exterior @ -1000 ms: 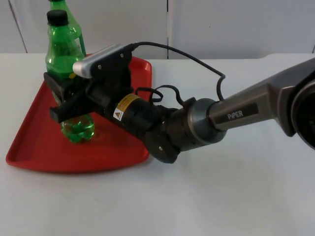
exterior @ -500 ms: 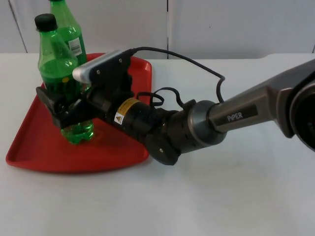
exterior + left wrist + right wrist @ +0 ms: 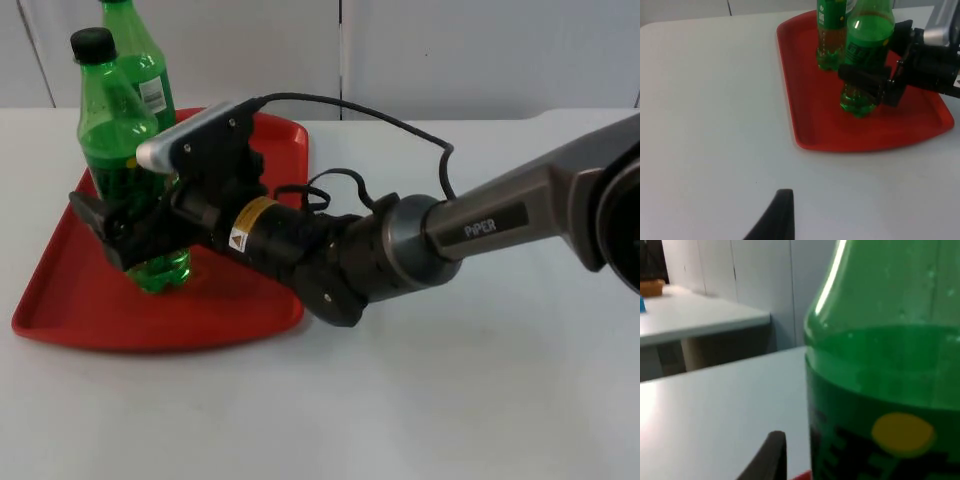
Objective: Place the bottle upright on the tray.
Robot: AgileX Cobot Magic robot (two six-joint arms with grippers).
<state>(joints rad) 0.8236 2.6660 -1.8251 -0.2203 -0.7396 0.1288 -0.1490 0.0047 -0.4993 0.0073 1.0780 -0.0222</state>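
Currently: green bottle (image 3: 118, 150) upright on red tray (image 3: 70, 300), base resting on tray floor, black cap on top. Released at mid-body by right gripper (image 3: 125, 225), fingers (image 3: 95, 212) open on either side of bottle, just above its lobed base. Right arm (image 3: 480, 225) reaching in from right across white counter (image 3: 450, 400), stretched low over tray's right rim.

Second green bottle (image 3: 140, 65) also upright on tray, just behind the released one, toward far edge; white label visible on its side.

Tray at left of counter, near grey partition wall (image 3: 450, 50); near rim and left rim unobstructed.

Left wrist view: tray (image 3: 805, 100) seen from the side, both bottles standing on it, released bottle (image 3: 867, 55) with right gripper (image 3: 875, 85) open round its lower body, second bottle (image 3: 830, 35) beside it. Left gripper waiting over bare counter (image 3: 715, 125), well apart from tray; one black fingertip (image 3: 777, 215) visible, state of its fingers not determinable.

Right wrist view: released bottle (image 3: 890, 365) very close, green liquid level and dark label with yellow spot visible; one black fingertip (image 3: 767, 455) beside it.
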